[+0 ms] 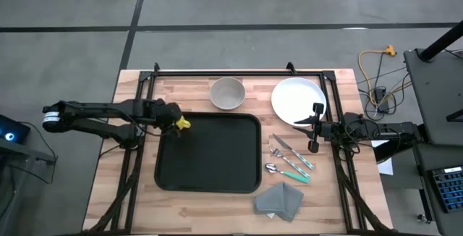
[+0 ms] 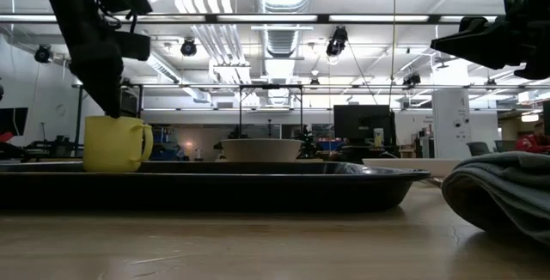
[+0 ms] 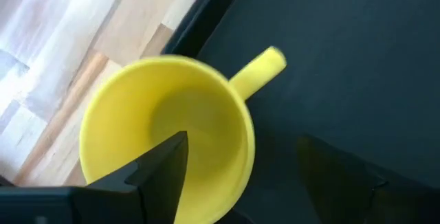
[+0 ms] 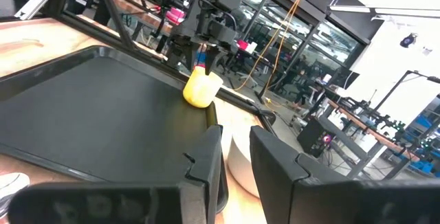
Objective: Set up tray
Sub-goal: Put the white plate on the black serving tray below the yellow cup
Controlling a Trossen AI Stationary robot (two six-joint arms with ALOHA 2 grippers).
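The yellow mug (image 1: 184,124) (image 3: 165,114) stands upright on its base in the far left corner of the black tray (image 1: 210,156) (image 2: 258,185), its handle (image 3: 260,67) pointing over the tray. My left gripper (image 1: 178,121) (image 3: 242,145) hangs over it, open. One finger (image 3: 165,169) reaches down inside the cup and the other (image 3: 344,176) is outside its wall, with a gap showing on both sides. My right gripper (image 1: 315,127) (image 4: 237,148) waits nearly closed above the table's right side, beside the white plate (image 1: 296,98), holding nothing.
A beige bowl (image 1: 227,93) and the white plate sit on the wood beyond the tray's far edge. Teal-handled cutlery (image 1: 289,160) lies right of the tray, and a folded grey napkin (image 1: 281,200) (image 2: 507,190) near the front right. The rest of the tray floor is bare.
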